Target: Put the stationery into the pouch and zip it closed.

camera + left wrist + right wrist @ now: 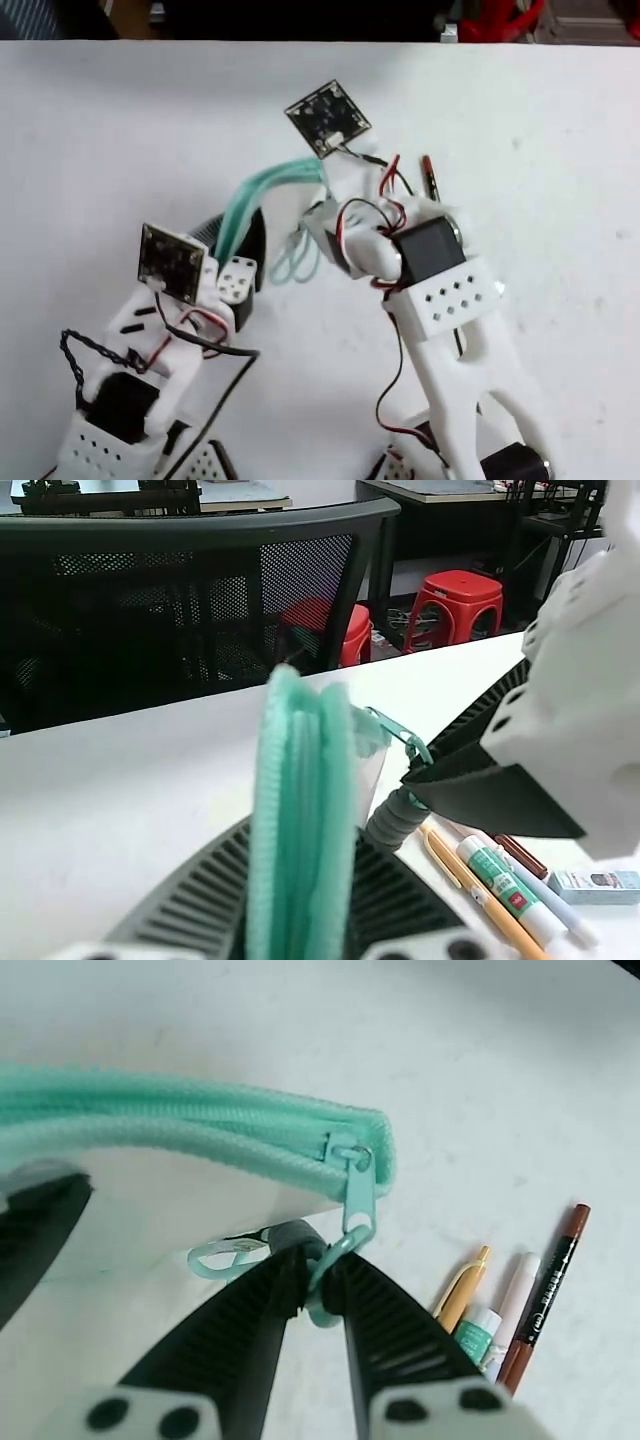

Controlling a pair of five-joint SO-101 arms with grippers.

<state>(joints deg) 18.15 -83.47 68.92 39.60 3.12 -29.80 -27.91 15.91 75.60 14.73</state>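
Right hand (322, 1282) clenched on zip pull ring (340, 1245); slider (345, 1152) at pouch end. Left hand (300, 865) grasping pouch (300, 780) at opposite end, zip edge up; long axis runs hand to hand. Stationery (512, 1295) on tabletop (480, 1070) just beyond right hand, outside pouch, pieces side by side. Right arm nearer stationery. Likely next: draw slider toward left hand.
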